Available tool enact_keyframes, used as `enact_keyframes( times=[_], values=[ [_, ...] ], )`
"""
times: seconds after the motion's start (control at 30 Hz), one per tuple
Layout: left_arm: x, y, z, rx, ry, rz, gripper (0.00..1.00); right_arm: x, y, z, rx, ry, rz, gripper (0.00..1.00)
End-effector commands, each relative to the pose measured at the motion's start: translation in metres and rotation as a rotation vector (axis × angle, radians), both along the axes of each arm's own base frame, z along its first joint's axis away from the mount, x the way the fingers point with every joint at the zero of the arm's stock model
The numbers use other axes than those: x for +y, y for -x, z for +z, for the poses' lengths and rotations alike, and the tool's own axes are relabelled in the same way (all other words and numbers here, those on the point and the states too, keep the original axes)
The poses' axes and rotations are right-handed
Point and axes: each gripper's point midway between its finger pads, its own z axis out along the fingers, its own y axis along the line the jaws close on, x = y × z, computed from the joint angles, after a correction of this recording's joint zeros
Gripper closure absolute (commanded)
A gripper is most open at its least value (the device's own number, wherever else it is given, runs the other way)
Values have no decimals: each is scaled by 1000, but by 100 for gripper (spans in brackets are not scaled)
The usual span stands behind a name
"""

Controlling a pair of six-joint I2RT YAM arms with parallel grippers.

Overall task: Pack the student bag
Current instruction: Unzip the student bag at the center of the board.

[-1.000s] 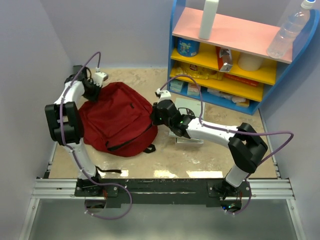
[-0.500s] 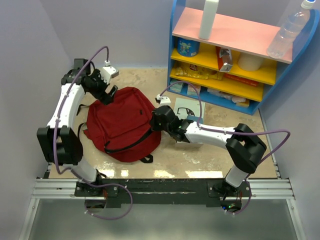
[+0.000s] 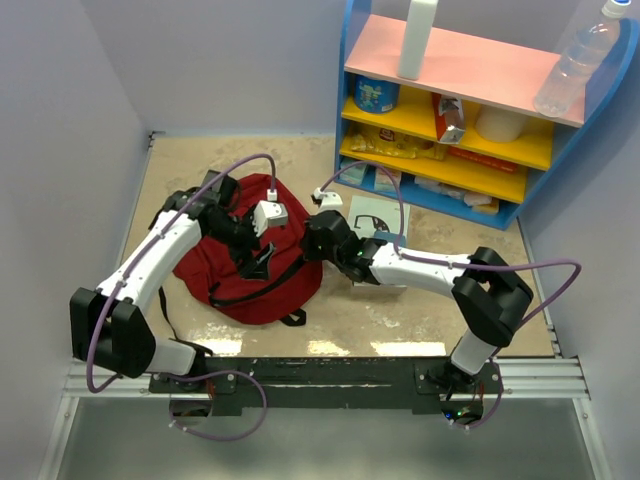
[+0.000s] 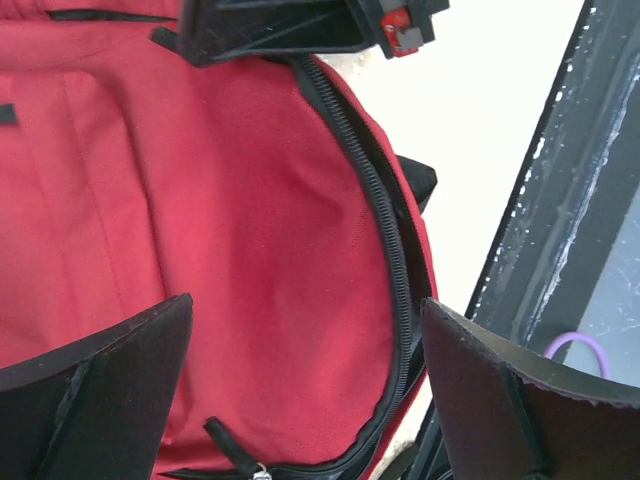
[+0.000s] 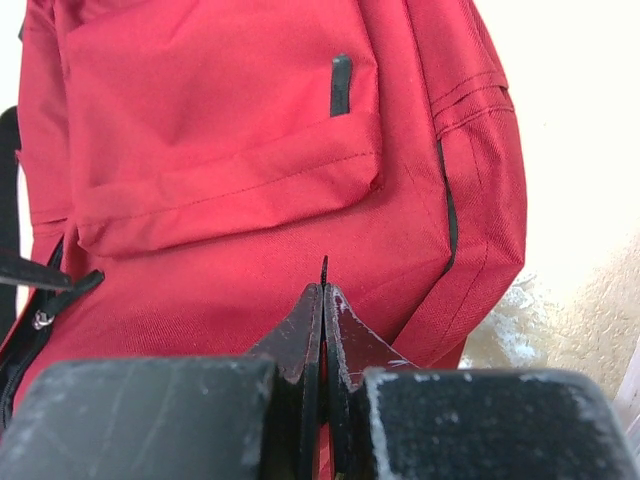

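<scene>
On the beige tabletop (image 3: 400,320), left of centre, the student bag (image 3: 215,285) lies flat, dark red, with its zipper (image 4: 385,230) curving along one edge. My left gripper (image 4: 300,380) hangs over the bag, fingers spread wide, nothing between them. My right gripper (image 5: 323,290) has its fingers pressed together, tips at the bag's right side; I cannot tell whether fabric is nipped. A booklet (image 3: 375,215) lies just beyond.

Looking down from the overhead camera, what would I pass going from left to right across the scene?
student bag → right gripper, at the bag's right edge → white book lying flat → clear plastic bottle, far right and high up.
</scene>
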Motion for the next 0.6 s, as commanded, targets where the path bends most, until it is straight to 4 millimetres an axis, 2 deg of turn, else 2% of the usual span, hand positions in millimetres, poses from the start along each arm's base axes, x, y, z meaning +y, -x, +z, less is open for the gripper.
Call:
enact_keyframes(
  times=[0.0, 0.23, 0.37, 0.47, 0.57],
  values=[
    [-12, 10, 3, 45, 56, -15, 0, 6, -15, 45, -69, -95, -42, 100],
    [-31, 36, 0, 76, 83, -88, 0, 5, -22, 54, -80, -104, -50, 100],
    [-36, 46, -11, 92, 70, -90, 0, 1, -25, 58, -86, -107, -59, 100],
    [-34, 28, -17, 25, 32, -28, 0, 1, -25, 60, -86, -113, -54, 100],
    [-36, 10, -9, -46, 39, 24, 0, 1, -21, 58, -75, -123, -48, 100]
  ],
)
